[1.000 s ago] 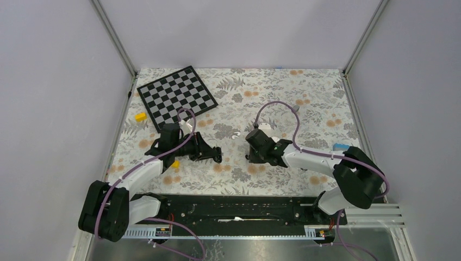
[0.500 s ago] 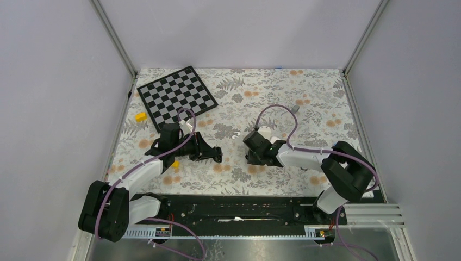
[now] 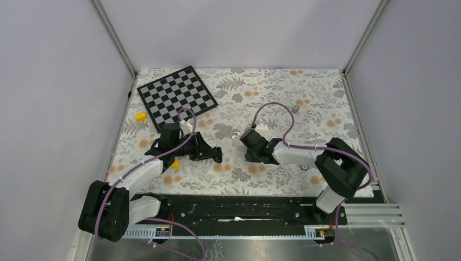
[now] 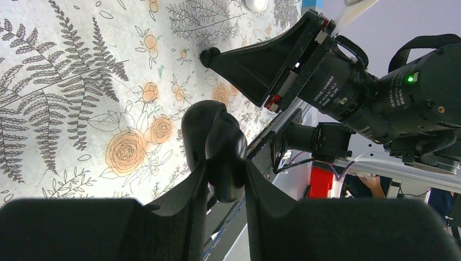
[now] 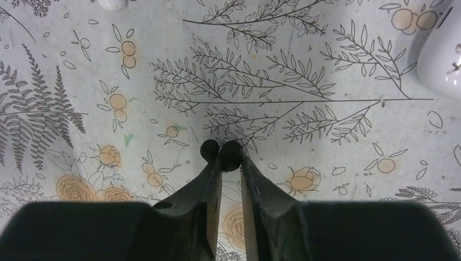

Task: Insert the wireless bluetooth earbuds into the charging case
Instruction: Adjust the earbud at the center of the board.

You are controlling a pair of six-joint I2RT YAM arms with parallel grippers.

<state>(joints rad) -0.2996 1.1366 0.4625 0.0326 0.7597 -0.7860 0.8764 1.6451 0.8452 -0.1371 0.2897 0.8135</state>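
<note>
— Where's the earbud [image 5: 231,153]?
— Pinched at the very tips of the right gripper [image 5: 228,166], low over the flowered table [image 5: 304,65]. The jaws are drawn narrow around it. I see two little black rounded lobes there; one bud or two, I can't tell.
— And the charging case [image 5: 443,51]?
— Black, held in the left gripper, apart from the bud. Only its outside shows from the wrist, so whether it's open I can't say.
— The other arm?
— The left gripper [image 4: 223,182] is clamped on that black case, near the right arm's fingers.
— Anything else?
— A chessboard [image 3: 176,97] at the far left, with a yellow block [image 3: 141,116] beside it.
</note>
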